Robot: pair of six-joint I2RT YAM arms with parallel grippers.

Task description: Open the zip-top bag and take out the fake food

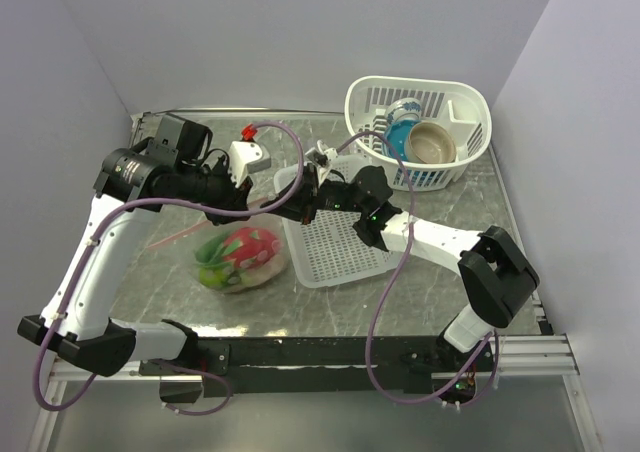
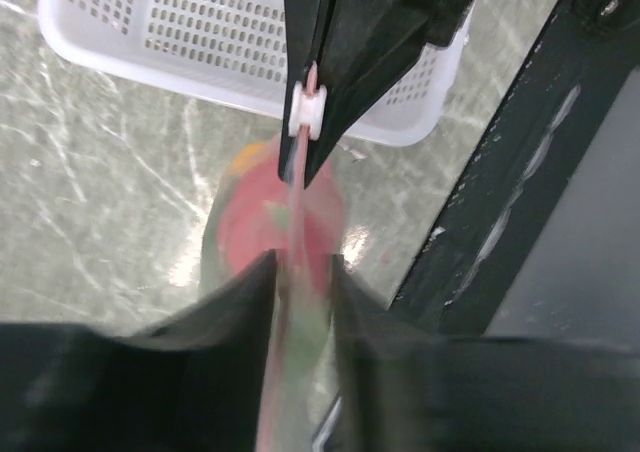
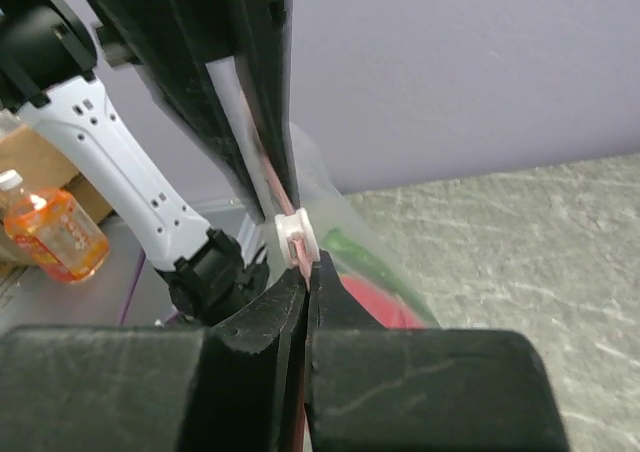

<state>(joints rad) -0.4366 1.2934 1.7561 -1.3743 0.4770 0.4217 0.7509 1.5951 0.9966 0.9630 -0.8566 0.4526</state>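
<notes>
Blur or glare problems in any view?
Top external: sharp, evenly lit. Left wrist: left gripper and clear zip-top bag of red-green fake food blurred; bright glare patch on grey marbled table. Right wrist: white zip slider and right gripper in focus.

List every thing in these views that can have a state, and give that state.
left gripper: slightly open around the zip strip.
right gripper: shut on the strip, beside the white slider.
zip-top bag: pinched at its strip by the right gripper; zipped or open cannot be told.
fake food: inside the bag.
white basket: upright, holding tan bowl and blue cup.
</notes>
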